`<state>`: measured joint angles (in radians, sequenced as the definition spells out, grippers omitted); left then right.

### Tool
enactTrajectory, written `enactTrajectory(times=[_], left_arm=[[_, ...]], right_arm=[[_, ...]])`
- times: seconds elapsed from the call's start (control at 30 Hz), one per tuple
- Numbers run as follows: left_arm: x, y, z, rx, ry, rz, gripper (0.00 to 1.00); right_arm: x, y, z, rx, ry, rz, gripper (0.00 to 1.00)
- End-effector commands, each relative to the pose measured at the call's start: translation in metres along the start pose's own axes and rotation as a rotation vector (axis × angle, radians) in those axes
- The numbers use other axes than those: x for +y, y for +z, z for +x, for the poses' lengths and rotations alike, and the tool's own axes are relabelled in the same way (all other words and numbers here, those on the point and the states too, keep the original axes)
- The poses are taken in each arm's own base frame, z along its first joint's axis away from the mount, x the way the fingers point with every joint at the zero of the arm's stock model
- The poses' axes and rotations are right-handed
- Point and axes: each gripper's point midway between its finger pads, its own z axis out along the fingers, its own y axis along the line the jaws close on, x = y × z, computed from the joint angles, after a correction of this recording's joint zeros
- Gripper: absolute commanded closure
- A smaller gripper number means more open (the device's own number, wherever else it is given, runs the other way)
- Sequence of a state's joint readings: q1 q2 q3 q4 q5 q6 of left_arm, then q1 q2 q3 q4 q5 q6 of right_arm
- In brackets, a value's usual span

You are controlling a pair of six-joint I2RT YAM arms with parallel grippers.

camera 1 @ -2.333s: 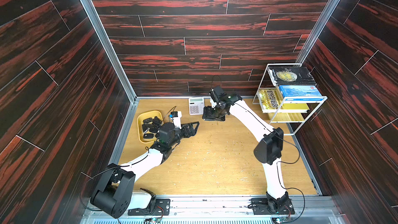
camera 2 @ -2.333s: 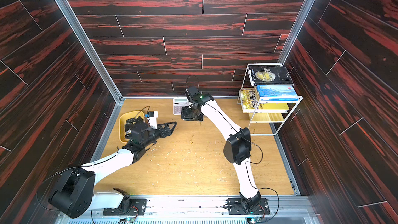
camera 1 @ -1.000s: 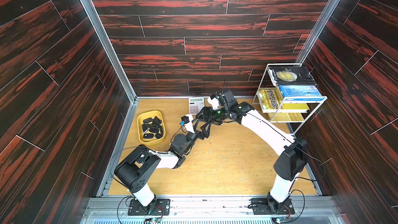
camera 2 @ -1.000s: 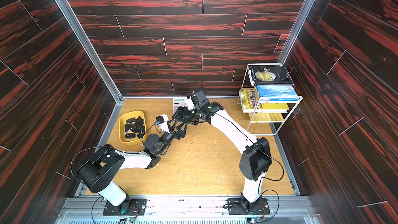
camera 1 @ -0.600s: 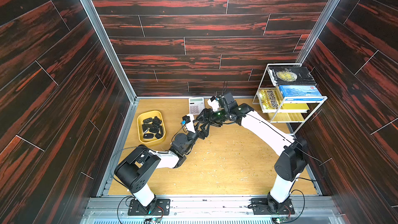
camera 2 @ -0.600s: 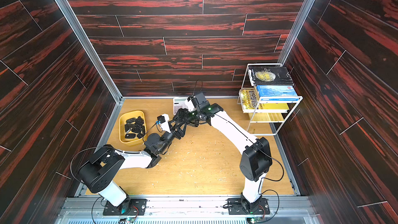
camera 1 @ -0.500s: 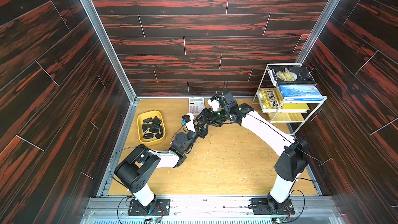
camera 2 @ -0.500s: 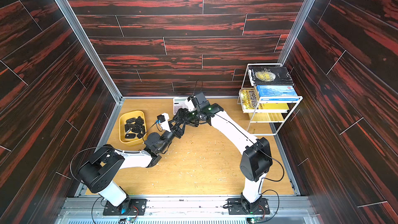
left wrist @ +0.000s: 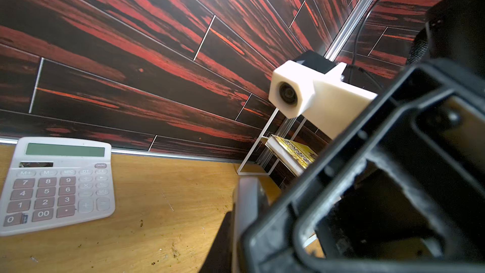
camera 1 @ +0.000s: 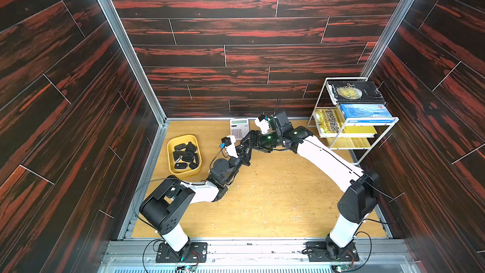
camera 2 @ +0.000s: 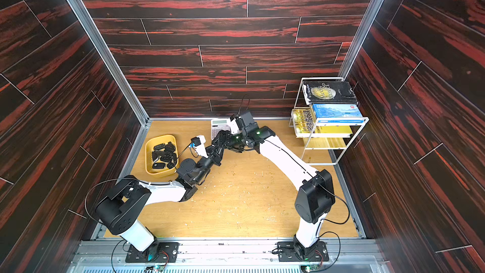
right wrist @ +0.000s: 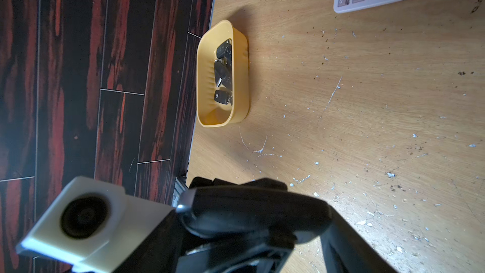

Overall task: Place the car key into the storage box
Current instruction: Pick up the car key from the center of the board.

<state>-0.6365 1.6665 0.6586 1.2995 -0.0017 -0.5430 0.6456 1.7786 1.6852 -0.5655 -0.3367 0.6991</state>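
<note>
Both grippers hung tip to tip in mid-air, the left gripper (camera 1: 246,152) clamped on the car key (right wrist: 252,211), the right gripper (camera 1: 250,141) with jaws wide and its hold unclear, while the storage box (camera 1: 169,156) lay well apart, nearer the left arm (camera 1: 202,193)

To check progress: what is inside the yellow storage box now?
Several black car keys lie piled inside the storage box. Any keys beneath the pile are covered, so the count is unclear.

Yellow storage box (camera 1: 169,156), black car key (right wrist: 252,214), white calculator (camera 1: 239,128), red-streaked dark walls (camera 1: 236,35).
</note>
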Motion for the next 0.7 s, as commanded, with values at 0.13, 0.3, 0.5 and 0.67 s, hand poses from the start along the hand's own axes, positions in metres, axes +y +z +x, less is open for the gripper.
enactTrajectory(times=[0.13, 0.3, 0.5, 0.67], left_arm=[[-0.027, 0.004, -0.011, -0.013, 0.026, 0.098, 1.00], [-0.025, 0.001, -0.004, 0.022, 0.027, 0.088, 1.00], [-0.013, -0.009, 0.003, 0.063, 0.053, 0.032, 1.00], [0.010, -0.014, 0.005, 0.146, 0.050, -0.043, 1.00]], right_arm=[[0.001, 0.006, 0.011, 0.030, 0.020, -0.001, 0.12], [0.003, 0.010, 0.005, 0.026, 0.016, -0.009, 0.01], [0.010, 0.011, -0.006, 0.006, 0.009, -0.011, 0.01], [0.012, 0.009, -0.010, -0.005, -0.003, -0.011, 0.02]])
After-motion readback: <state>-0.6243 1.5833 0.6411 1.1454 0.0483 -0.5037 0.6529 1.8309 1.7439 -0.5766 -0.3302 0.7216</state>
